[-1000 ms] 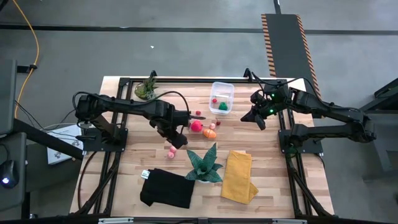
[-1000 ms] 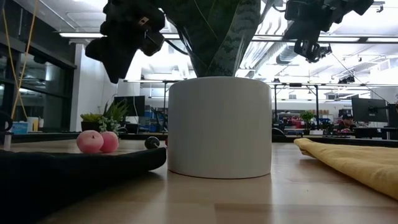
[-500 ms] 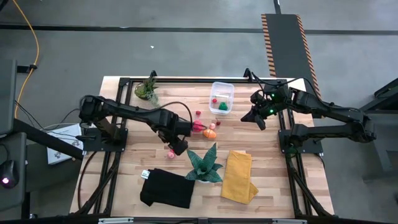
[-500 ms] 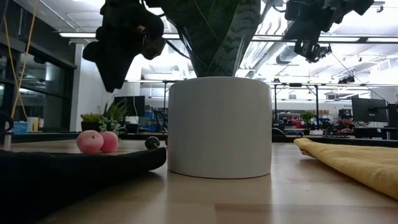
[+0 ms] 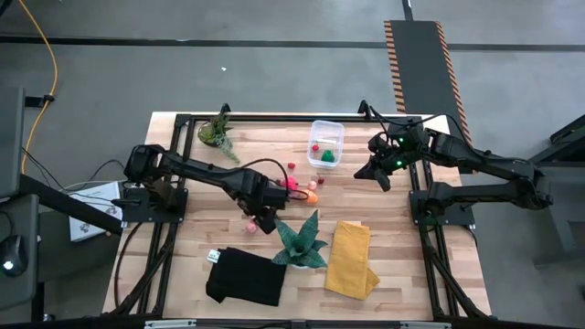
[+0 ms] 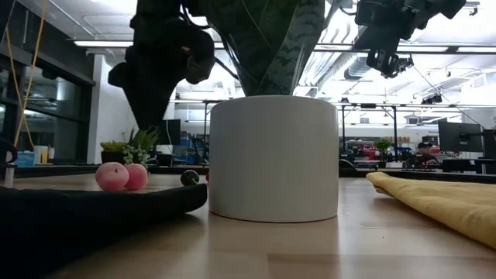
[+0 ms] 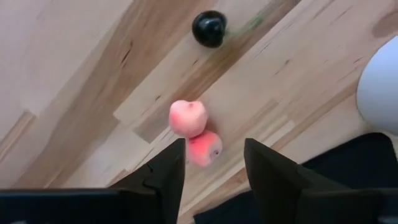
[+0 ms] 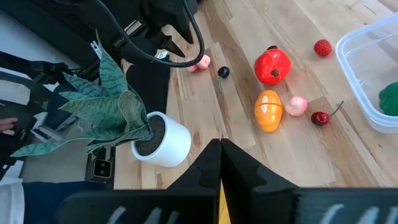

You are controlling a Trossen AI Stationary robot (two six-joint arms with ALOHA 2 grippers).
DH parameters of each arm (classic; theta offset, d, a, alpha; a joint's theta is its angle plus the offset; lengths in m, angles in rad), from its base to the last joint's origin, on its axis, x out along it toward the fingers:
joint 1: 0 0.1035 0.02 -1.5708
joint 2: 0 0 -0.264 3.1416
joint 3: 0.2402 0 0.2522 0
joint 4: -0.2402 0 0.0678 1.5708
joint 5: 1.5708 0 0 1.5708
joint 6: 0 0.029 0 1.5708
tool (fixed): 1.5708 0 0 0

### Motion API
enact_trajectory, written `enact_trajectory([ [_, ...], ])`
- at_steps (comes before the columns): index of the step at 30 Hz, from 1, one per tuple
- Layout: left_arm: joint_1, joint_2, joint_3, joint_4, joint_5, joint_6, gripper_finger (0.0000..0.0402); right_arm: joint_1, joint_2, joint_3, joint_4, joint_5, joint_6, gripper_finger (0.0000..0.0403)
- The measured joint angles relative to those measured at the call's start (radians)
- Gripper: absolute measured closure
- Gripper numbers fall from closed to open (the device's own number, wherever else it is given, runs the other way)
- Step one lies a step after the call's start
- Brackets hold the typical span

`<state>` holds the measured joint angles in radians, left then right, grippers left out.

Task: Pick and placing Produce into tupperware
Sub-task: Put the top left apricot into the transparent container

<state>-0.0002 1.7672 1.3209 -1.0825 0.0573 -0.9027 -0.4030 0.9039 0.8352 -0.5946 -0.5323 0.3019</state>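
Overhead, we are finding the left gripper (image 5: 259, 219) hanging over two pink fruits (image 5: 250, 222), well apart from the tupperware (image 5: 325, 143), which is holding a green piece and a red one; the right gripper (image 5: 377, 174) is waiting shut beside the tub. At table level, we are seeing the pink pair (image 6: 122, 177) touching each other. Through the left wrist, we are noting the fingers (image 7: 163, 177) part-open and empty, still well above the nearer fruit (image 7: 204, 148). We are judging that closing may nudge its neighbour (image 7: 187, 117) and roll either away. Through the right wrist, other produce is lying loose near the white pot (image 8: 163, 140).
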Motion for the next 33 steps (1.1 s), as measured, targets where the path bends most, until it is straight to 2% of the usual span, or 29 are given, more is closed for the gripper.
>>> enact_trajectory([
  [7, 0.000, 0.000, -0.004, -0.011, -0.010, -0.022, 0.0206, 0.000, 0.000, 0.000, -0.003, -0.001, 0.000, 0.0402],
  [12, 0.000, 0.000, -0.040, -0.007, -0.013, -0.023, 0.0191, 0.000, 0.000, 0.000, -0.003, -0.002, 0.000, 0.0402],
  [24, 0.000, 0.000, -0.105, 0.100, 0.002, -0.027, 0.0196, 0.000, 0.000, 0.000, -0.003, -0.002, 0.003, 0.0402],
  [33, 0.000, 0.000, -0.107, 0.095, -0.004, -0.002, 0.0194, 0.000, 0.000, 0.000, 0.002, -0.002, 0.008, 0.0402],
])
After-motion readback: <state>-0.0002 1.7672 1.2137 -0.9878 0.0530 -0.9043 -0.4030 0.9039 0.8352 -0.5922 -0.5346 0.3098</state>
